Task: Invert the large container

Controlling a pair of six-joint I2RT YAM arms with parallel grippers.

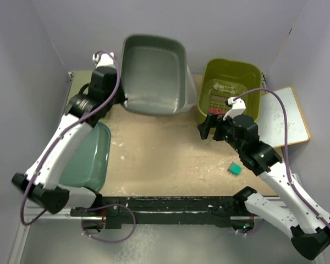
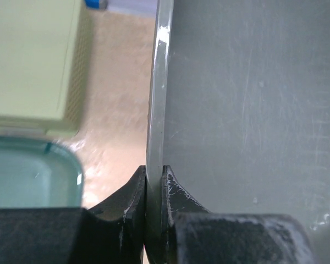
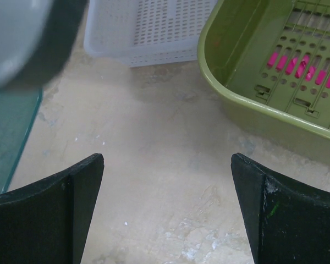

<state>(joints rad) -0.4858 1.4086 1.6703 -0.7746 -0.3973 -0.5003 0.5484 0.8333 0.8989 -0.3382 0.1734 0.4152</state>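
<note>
Left claw (image 2: 154, 177) pinches the rim of the empty grey container (image 1: 154, 66) (tilted); right claw (image 3: 168, 159) spread near green basket (image 3: 236, 104).

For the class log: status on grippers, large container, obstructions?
Left gripper shut on grey container rim. Right gripper open, empty. Not yet flipped. Green basket close beside it.

The grey tub (image 1: 154, 74) sits tilted at twelve o'clock, the left gripper (image 1: 121, 100) at its nine o'clock rim. A green basket (image 1: 231, 88) is at two o'clock.
</note>
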